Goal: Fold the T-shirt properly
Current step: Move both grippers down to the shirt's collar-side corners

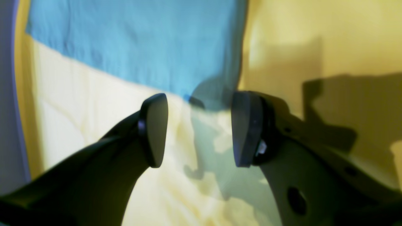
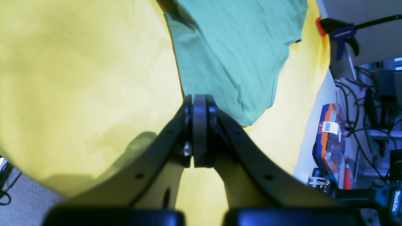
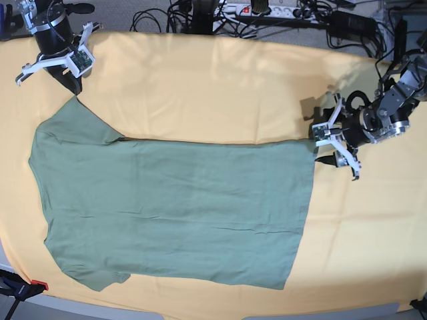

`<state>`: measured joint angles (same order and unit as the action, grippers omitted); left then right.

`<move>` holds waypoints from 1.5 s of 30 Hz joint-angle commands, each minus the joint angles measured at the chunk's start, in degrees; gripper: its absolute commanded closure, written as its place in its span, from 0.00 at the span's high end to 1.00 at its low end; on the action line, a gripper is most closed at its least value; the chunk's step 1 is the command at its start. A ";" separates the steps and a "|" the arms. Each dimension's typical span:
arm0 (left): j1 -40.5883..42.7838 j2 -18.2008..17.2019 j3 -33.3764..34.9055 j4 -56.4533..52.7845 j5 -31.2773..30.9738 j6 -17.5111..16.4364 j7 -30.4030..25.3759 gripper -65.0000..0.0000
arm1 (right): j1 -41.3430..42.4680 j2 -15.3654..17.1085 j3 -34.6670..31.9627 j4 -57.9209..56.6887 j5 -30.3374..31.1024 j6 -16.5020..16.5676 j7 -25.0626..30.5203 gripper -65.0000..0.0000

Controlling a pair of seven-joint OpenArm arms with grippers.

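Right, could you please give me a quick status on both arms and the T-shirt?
Left gripper open, empty, at the hem corner. Right gripper shut, holding nothing, by the sleeve tip. T-shirt lying flat on the yellow cloth, one edge folded in. Nothing in the way.

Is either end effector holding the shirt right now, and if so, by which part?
Nothing is held. The left end effector is open beside the T-shirt hem corner; the right end effector is shut empty near a sleeve.
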<state>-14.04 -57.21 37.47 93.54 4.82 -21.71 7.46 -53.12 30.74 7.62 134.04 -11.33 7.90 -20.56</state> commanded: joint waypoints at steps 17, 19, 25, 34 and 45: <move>-5.84 2.32 0.68 -0.74 -0.15 -0.57 -0.61 0.08 | -0.17 0.39 0.35 0.96 2.40 -0.76 2.82 0.17; -5.86 2.69 0.68 -0.74 -0.13 -0.55 -0.59 0.00 | 0.07 0.39 0.35 0.96 2.38 -0.76 3.19 0.23; -5.84 3.87 0.68 -0.74 -0.13 0.20 -0.15 0.00 | 3.52 0.44 0.31 -2.08 2.62 1.70 4.74 0.32; -5.86 3.87 0.68 -0.72 -0.37 0.94 0.04 0.00 | 9.07 0.44 0.26 -11.30 6.67 7.23 5.99 0.58; -5.84 3.89 0.68 -0.72 -0.87 0.87 0.02 0.00 | 16.94 0.46 0.24 -22.80 8.74 12.59 6.01 0.58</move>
<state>-18.74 -52.38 38.89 92.20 4.32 -21.47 8.45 -36.10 30.46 7.51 110.72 -2.44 20.49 -14.96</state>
